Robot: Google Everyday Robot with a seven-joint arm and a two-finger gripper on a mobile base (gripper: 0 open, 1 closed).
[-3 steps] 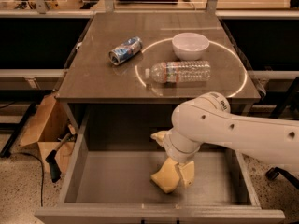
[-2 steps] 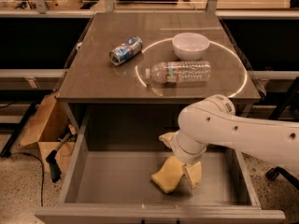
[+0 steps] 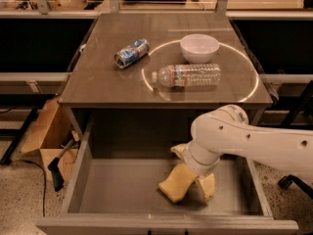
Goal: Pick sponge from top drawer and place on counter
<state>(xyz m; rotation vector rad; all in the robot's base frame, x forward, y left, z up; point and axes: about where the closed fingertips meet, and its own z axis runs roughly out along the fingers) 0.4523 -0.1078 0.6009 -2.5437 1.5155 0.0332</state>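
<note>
- One drawer [image 3: 98, 192] stands wide open along the bottom of the frame, so that part of the job is plainly done.
- In it, lower centre, the sponge [image 3: 175, 186] rests on the grey floor with one end tipped up toward the gripper [image 3: 199, 179]. The gripper is down inside the drawer, right against the sponge's right side.
- Has the gripper got hold of it? Not yet; the white arm [image 3: 254, 141] coming in from the right edge still has its gripper wide open.
- My read: the reach is made, but the sponge is not yet out of the drawer. The lift and the carry to the counter are all to come.
- Mid-frame, the counter [image 3: 98, 80] carries a bottle [image 3: 190, 75] lying on its side within the white circle. A can [image 3: 131, 53] lies to its upper left, and a bowl [image 3: 199, 47] sits beyond on the far arc.
- Against a second ago, arm and gripper have slid a little right. The sponge keeps much the same spot, and nothing on the counter has moved.
</note>
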